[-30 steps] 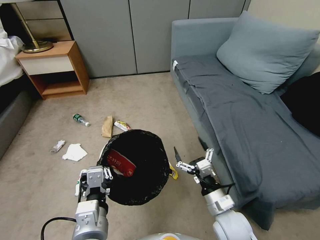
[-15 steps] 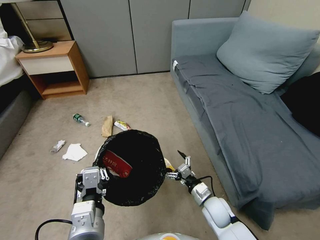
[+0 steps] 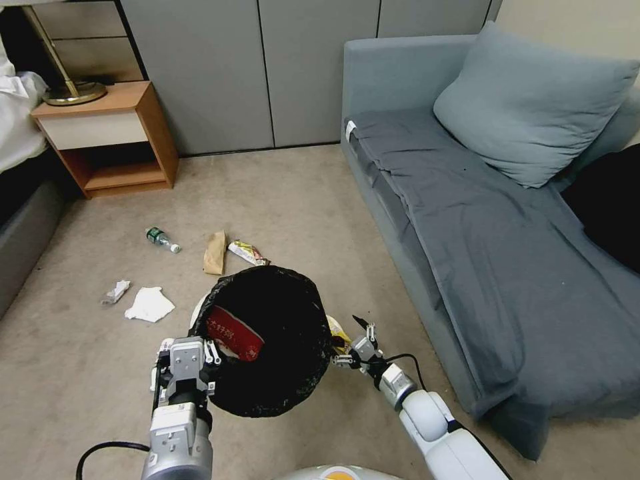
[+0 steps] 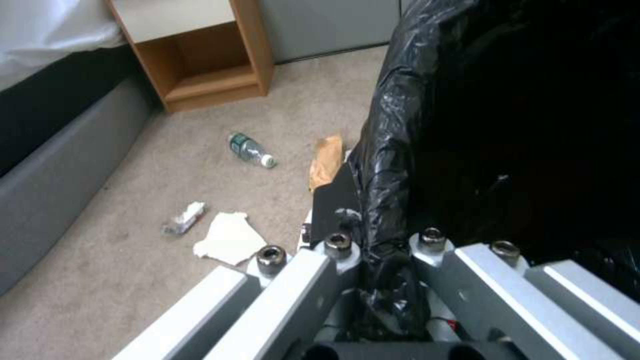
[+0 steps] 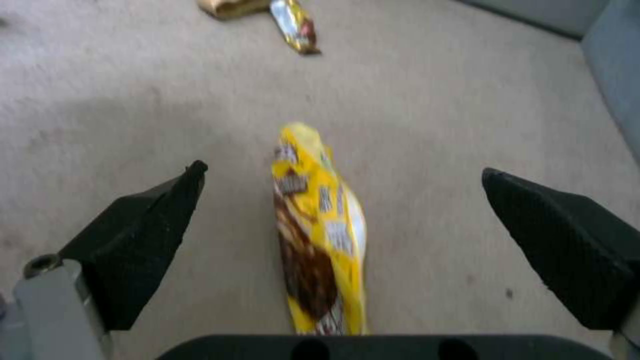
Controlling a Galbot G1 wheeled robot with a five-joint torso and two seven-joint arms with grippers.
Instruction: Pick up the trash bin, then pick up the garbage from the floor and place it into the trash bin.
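Now | carpet (image 3: 300,193) (beige) | left jaws grip trash bin (image 3: 267,393) | right jaws wide open

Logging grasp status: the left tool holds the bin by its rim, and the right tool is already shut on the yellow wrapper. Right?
Not quite. The left tool does hold the trash bin by its rim, but the right tool is open, its fingers apart either side of the yellow wrapper lying on the carpet, as the right wrist view shows.

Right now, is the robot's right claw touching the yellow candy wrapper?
Apart. In the right wrist view the right gripper is open, carpet showing between each finger and the yellow wrapper.
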